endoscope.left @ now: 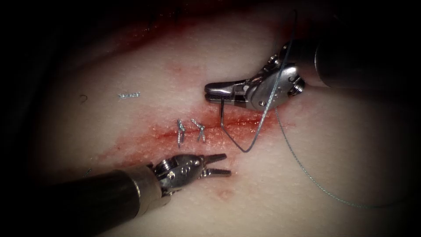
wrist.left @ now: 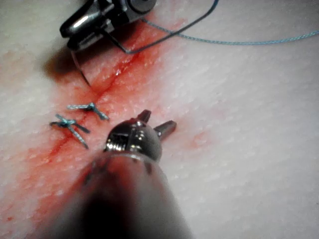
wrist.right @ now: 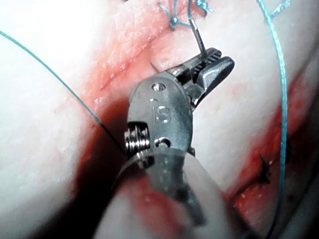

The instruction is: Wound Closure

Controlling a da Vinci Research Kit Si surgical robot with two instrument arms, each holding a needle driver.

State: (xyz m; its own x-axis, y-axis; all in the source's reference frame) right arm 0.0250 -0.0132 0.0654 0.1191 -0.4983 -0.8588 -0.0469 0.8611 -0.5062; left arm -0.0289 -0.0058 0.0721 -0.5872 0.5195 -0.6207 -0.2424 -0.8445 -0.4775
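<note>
Endoscope view: right pincer (endoscope.left: 215, 91) grips needle (endoscope.left: 222, 112) above cut (endoscope.left: 245, 123).

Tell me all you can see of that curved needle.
The needle is a thin, dark, curved steel wire. The right tool grips it with shut jaws near one end; from there it hangs down to the cut, where its lower part meets the red-stained tissue. Whether its tip is in the tissue I cannot tell. Blue-grey thread trails nearby. The left tool holds nothing, jaws open.
</note>
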